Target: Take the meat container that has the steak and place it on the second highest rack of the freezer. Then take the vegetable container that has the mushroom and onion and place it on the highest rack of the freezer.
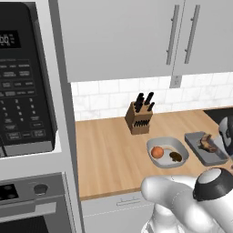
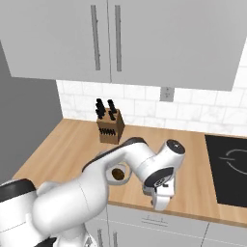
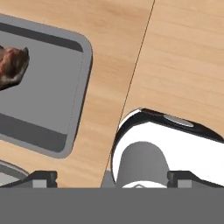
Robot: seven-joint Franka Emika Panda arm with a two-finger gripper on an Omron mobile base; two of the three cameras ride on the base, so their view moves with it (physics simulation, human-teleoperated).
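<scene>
Steak (image 3: 12, 65) lies in its grey meat container (image 3: 48, 100) on the wooden counter (image 3: 183, 57), off to the left in the hand view. Gripper (image 3: 111, 179) hovers empty beside the tray's short rim, jaws fully spread, and needs shifting toward that rim.

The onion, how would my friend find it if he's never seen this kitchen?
Start at the wooden knife block on the light wood counter. Just in front sits a rounded grey container. Inside, the small round orange-tan onion lies beside a darker brown mushroom; it is the brighter, rounder one.
</scene>
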